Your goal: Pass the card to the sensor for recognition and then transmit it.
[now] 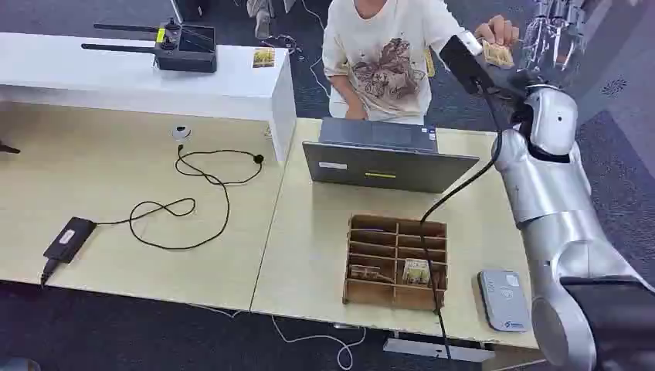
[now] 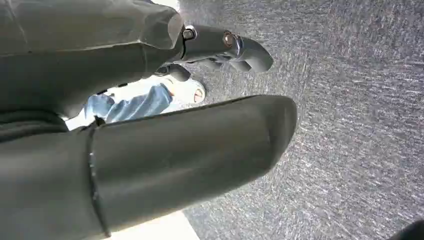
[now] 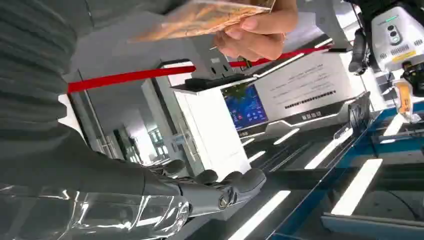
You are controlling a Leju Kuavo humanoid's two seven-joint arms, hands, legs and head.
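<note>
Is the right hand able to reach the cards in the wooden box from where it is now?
Probably yes, but not at once. The right hand is raised high beside the person's hand, which holds a card. The box lies open below, and only a black cable crosses it.

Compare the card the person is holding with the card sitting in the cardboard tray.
The patterned yellowish card in the person's hand is raised in the air, pinched by fingers; the card in the brown cardboard divider tray rests in a compartment on the table, untouched. Both look alike in print and size.
</note>
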